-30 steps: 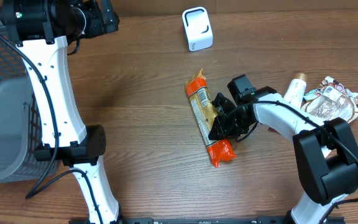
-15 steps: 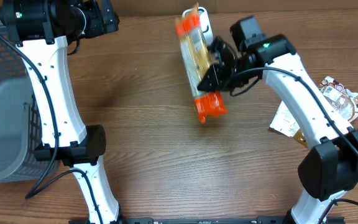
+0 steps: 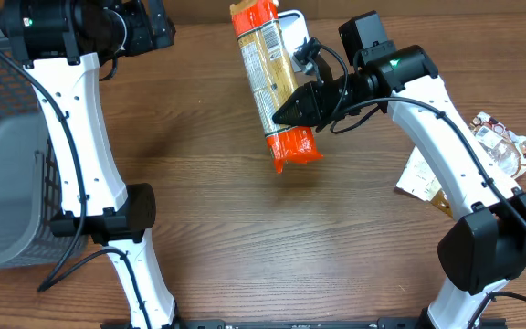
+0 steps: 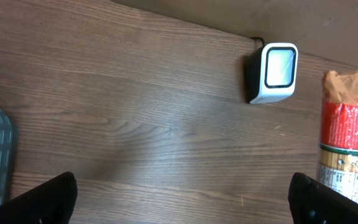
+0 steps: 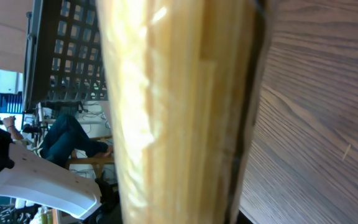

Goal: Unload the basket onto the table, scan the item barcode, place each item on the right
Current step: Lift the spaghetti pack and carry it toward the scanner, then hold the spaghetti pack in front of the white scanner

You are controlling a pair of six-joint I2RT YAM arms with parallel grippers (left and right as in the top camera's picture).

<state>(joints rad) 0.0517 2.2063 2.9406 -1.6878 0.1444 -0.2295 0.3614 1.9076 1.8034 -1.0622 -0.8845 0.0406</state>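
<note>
Pasta packet [image 3: 263, 73], right hand [image 3: 290, 108] gripping it aloft

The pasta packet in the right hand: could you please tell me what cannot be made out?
Barcode: striped patch visible on the pasta packet; overhead print too small.
Right wrist view: packet fills the middle of the frame, blurred, hiding the fingers of the right hand.
Left wrist view: right edge cuts the packet off.
Overhead: packet covers part of the scanner.
</note>
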